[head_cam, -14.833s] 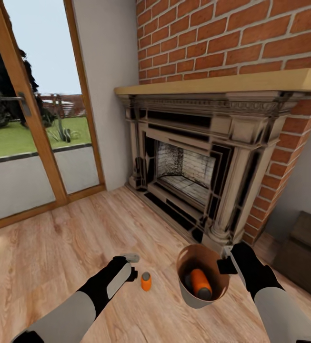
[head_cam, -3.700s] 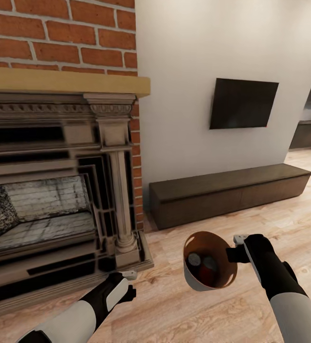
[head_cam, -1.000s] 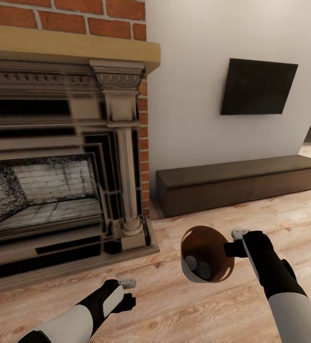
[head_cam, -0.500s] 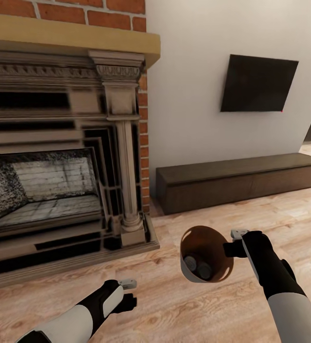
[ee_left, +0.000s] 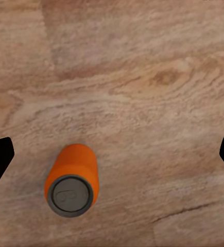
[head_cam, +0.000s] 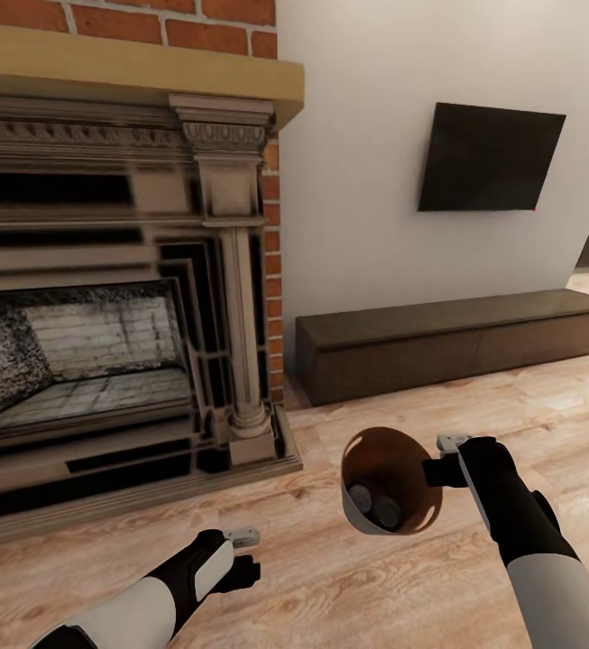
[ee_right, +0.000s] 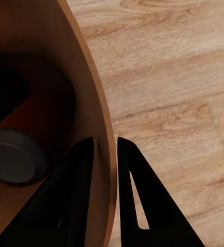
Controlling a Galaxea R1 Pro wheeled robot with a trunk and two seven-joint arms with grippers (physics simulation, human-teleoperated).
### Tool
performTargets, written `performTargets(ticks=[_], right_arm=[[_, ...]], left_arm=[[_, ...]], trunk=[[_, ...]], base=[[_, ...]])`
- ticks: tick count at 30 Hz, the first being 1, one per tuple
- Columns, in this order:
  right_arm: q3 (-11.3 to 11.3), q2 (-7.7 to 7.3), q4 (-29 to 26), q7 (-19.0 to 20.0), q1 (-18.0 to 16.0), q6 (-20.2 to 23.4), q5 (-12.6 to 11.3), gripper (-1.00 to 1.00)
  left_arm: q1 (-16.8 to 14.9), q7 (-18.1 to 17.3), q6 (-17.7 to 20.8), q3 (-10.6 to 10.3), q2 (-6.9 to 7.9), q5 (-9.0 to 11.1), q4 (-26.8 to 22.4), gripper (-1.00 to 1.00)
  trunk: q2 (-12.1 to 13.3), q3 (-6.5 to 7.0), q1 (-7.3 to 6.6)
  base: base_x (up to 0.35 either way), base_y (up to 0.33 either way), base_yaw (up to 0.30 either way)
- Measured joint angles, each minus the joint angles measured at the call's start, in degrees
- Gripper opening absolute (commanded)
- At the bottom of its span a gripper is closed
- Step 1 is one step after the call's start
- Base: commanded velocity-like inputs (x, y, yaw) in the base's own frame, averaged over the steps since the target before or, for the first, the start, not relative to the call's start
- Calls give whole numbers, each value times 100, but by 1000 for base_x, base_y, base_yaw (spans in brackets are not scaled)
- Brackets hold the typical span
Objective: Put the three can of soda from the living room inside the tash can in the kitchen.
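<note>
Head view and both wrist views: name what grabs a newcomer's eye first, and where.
The brick fireplace dominates the left of the head view. The right gripper holds the trash can by its rim, with soda cans inside it. Another orange can stands on the wood floor under the open left gripper.

Both arms showing pale grey forearm shells running into matte black wrists. Left gripper (head_cam: 247, 552) and right gripper (head_cam: 440, 458): black bodies, light grey tips; fingers (ee_right: 135, 195) tapering, flat black.
</note>
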Motion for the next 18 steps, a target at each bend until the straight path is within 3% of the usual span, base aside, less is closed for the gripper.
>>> performTargets(ticks=[18], right_arm=[[-3,0,0,3,-1,2,-17,-100]], left_arm=[[37,-5,-10,-1,0,-27,1,100]], trunk=[[0,0,0]], base=[[0,0,226]])
